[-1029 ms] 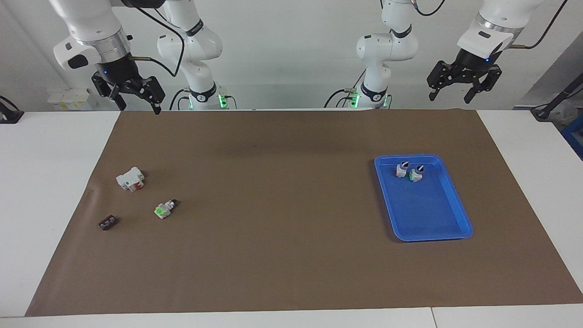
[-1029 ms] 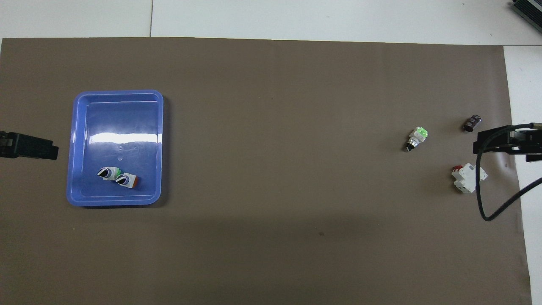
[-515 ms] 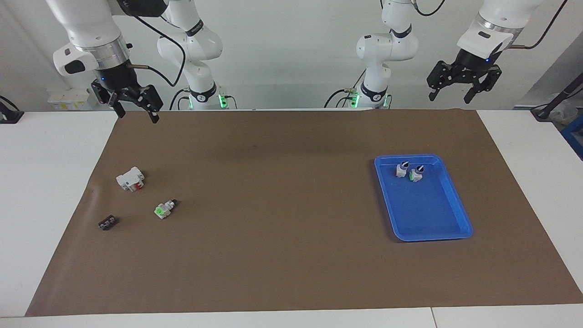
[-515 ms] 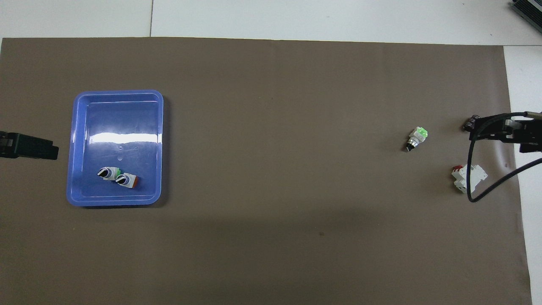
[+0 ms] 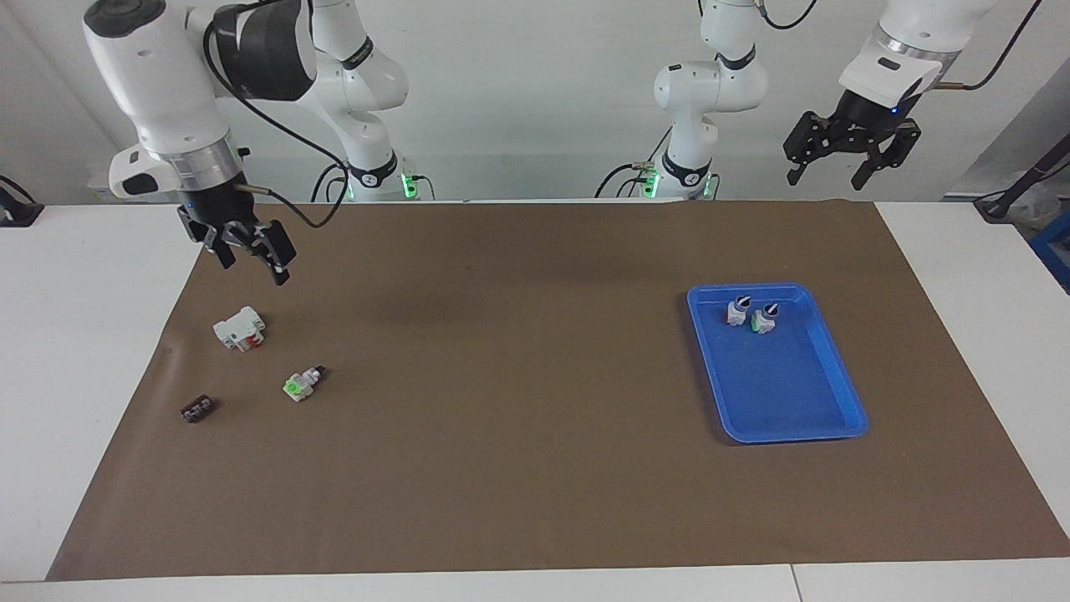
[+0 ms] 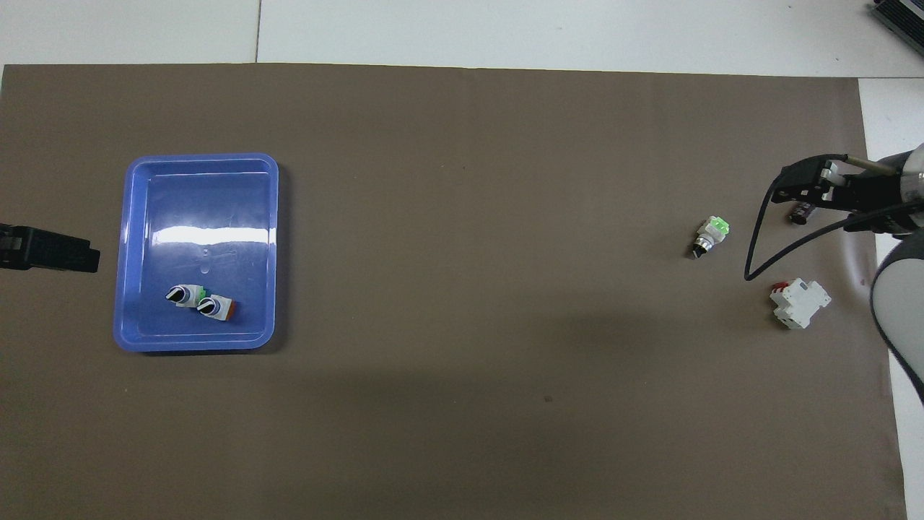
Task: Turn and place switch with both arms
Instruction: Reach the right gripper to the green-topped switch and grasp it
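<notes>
The switch [image 5: 302, 384] lies on its side on the brown mat, green block at one end and black knob at the other; it also shows in the overhead view [image 6: 711, 236]. My right gripper [image 5: 253, 266] is open and empty. It hangs in the air over the mat at the right arm's end, close to the small dark part, and touches nothing. My left gripper [image 5: 826, 178] is open and empty. It waits high over the mat's edge at the left arm's end.
A blue tray [image 5: 786, 393] at the left arm's end holds two like knob switches, one with red [image 5: 737, 309] and one with green [image 5: 762, 318]. A small dark part [image 5: 198, 409] lies beside the switch, toward the right arm's end. The brown mat [image 5: 518, 334] covers most of the table.
My right gripper has come down and out from the table's edge over the mat, toward the small dark part. The left arm and all the objects have not moved.
</notes>
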Available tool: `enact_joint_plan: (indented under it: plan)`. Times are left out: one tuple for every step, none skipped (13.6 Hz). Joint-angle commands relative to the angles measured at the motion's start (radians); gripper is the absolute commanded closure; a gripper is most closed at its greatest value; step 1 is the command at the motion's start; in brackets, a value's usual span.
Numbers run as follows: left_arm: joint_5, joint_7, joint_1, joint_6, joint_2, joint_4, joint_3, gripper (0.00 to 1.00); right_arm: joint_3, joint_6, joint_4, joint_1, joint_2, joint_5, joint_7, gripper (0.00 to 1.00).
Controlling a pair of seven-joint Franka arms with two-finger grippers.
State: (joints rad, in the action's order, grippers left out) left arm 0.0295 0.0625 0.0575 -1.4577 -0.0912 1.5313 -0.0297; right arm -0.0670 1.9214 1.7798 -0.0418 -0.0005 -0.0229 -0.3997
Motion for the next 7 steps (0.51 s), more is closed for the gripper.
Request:
enact_joint_plan:
  plan:
    - [-0.008,0.010,-0.008,0.002,-0.024,0.026,-0.004,0.00,0.004,0.123,0.033,0.013,0.095,-0.011,-0.039,0.00]
    - [-0.008,0.010,-0.008,0.002,-0.024,0.026,-0.004,0.00,0.004,0.155,0.035,0.014,0.135,-0.011,-0.042,0.00]
    - [-0.008,0.010,-0.008,0.002,-0.024,0.026,-0.004,0.00,0.004,0.198,0.042,0.023,0.173,-0.011,-0.044,0.00]
    - [-0.008,0.010,-0.008,0.008,-0.025,0.026,-0.004,0.00,0.004,0.253,0.064,0.029,0.198,-0.011,-0.050,0.00]
    - [-0.008,0.007,-0.007,0.020,-0.025,0.029,-0.004,0.00,0.004,0.302,0.088,0.029,0.211,-0.011,-0.086,0.00]
    - [-0.007,0.008,-0.002,0.020,-0.025,0.029,-0.004,0.00,0.004,0.344,0.117,0.029,0.226,-0.011,-0.155,0.00]
    - [-0.008,0.008,0.002,0.017,-0.025,0.029,-0.004,0.00,0.004,0.376,0.144,0.029,0.241,-0.011,-0.204,0.00]
